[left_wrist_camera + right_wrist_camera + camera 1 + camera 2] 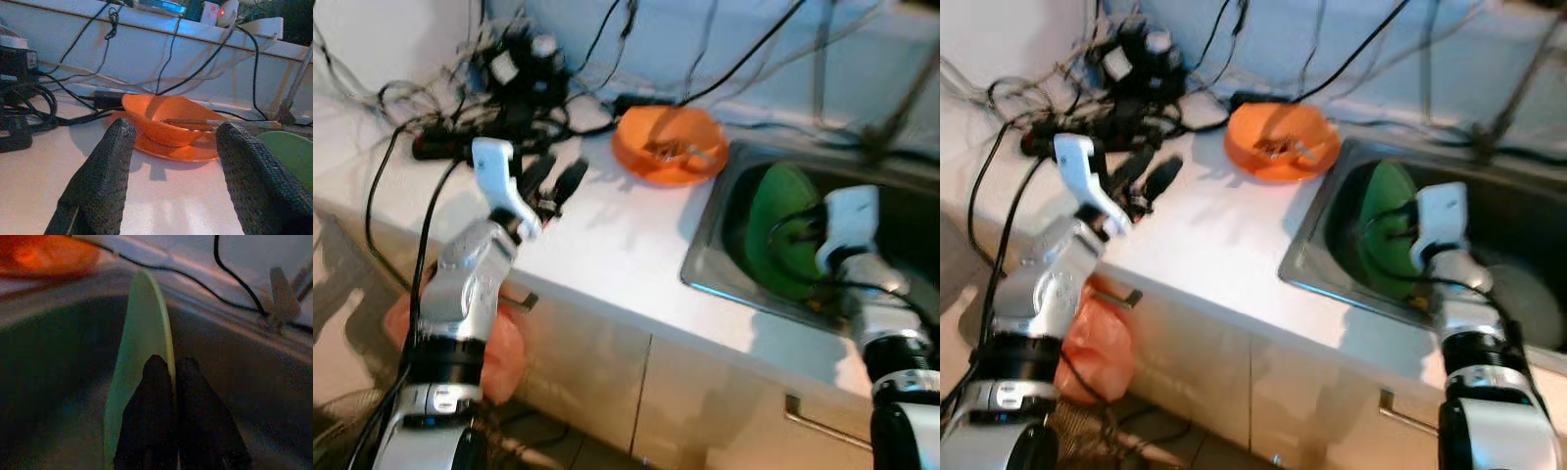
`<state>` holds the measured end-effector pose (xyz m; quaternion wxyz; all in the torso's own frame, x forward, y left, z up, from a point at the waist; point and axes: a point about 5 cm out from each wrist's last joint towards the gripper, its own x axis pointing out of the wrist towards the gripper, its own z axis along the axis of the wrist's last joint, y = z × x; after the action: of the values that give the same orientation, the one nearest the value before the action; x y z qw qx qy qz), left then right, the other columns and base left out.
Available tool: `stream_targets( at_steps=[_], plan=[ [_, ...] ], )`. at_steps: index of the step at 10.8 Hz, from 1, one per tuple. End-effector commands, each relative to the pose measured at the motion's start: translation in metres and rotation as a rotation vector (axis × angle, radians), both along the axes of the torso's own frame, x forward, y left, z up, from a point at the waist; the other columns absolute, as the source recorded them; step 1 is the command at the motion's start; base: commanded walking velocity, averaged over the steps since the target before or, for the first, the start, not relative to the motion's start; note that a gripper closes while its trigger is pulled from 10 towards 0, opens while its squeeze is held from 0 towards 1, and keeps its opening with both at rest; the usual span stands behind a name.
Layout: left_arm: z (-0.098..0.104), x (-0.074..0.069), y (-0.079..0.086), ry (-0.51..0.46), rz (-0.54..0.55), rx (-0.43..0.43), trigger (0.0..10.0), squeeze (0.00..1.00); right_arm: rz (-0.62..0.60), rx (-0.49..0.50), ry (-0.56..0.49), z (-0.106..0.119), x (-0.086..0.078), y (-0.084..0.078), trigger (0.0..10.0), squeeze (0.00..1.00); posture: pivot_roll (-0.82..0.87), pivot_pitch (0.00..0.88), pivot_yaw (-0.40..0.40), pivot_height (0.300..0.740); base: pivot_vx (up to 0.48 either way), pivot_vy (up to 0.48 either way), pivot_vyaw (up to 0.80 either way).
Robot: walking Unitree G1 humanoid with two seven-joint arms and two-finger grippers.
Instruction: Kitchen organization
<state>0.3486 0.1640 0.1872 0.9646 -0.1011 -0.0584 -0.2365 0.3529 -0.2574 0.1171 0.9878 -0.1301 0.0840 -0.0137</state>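
Note:
A green plate (781, 225) stands on edge inside the steel sink (705, 245). My right gripper (170, 369) is down in the sink, shut on the green plate's rim (146, 323). An orange bowl (668, 143) on an orange plate holds a few utensils and sits on the white counter beside the sink's far left corner. My left gripper (553, 179) hovers over the counter to the left of the orange bowl (168, 122), open, with nothing between its fingers (105, 181).
A tangle of black cables and a power strip (499, 88) covers the counter's back left. A pale dish (1518, 304) lies in the sink at the right. White cabinet doors (607, 382) sit below the counter, with an orange bag (494, 343) hanging at the left.

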Motion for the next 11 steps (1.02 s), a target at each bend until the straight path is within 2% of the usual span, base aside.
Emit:
stream_targets(
  at_steps=[1, 4, 5, 6, 7, 8, 9, 10, 11],
  plan=[
    [-0.003, 0.000, -0.001, 0.009, 0.008, 0.007, 10.0, 0.00, 0.024, 0.008, 0.159, -0.031, -0.010, 0.007, 10.0, 0.00, 0.08, 0.000, 0.006, 0.740, 0.000, 0.000, 0.00],
    [-0.005, -0.002, -0.003, 0.014, 0.010, 0.004, 10.0, 0.00, 0.040, -0.001, 0.155, -0.028, -0.007, 0.010, 10.0, 0.00, 0.09, 0.000, 0.002, 0.740, 0.000, 0.000, 0.00],
    [-0.006, -0.002, -0.002, 0.016, 0.015, 0.001, 10.0, 0.00, 0.032, 0.012, 0.137, -0.024, -0.004, 0.011, 10.0, 0.60, 0.09, 0.000, 0.000, 0.740, 0.000, 0.000, 0.00],
    [-0.007, -0.002, -0.002, 0.017, 0.017, 0.001, 10.0, 0.00, 0.023, 0.021, 0.121, -0.022, -0.004, 0.012, 10.0, 0.60, 0.09, 0.000, 0.000, 0.740, 0.000, 0.000, 0.00],
    [-0.007, -0.002, -0.002, 0.017, 0.019, -0.001, 10.0, 0.00, 0.023, 0.038, 0.089, -0.018, -0.001, 0.012, 10.0, 0.97, 0.09, 0.000, -0.002, 0.740, 0.000, 0.000, 0.00],
    [-0.007, -0.003, -0.002, 0.017, 0.020, -0.004, 10.0, 0.00, 0.018, 0.030, 0.045, -0.011, 0.001, 0.012, 10.0, 0.84, 0.09, 0.000, -0.004, 0.740, 0.000, 0.000, 0.00],
    [-0.007, -0.003, -0.002, 0.017, 0.023, -0.005, 10.0, 0.00, 0.012, 0.039, 0.011, -0.005, 0.003, 0.012, 10.0, 0.00, 0.08, 0.000, -0.007, 0.740, 0.000, 0.000, 0.00],
    [-0.007, -0.003, -0.002, 0.016, 0.026, -0.007, 10.0, 0.00, 0.013, 0.046, -0.019, -0.001, 0.005, 0.013, 10.0, 0.00, 0.08, 0.000, -0.007, 0.740, 0.000, 0.000, 0.00],
    [-0.007, -0.003, -0.002, 0.013, 0.030, -0.011, 10.0, 0.00, 0.025, 0.086, -0.064, 0.007, 0.007, 0.014, 10.0, 0.27, 0.09, 0.000, -0.013, 0.740, 0.000, 0.000, 0.00]
  ],
)
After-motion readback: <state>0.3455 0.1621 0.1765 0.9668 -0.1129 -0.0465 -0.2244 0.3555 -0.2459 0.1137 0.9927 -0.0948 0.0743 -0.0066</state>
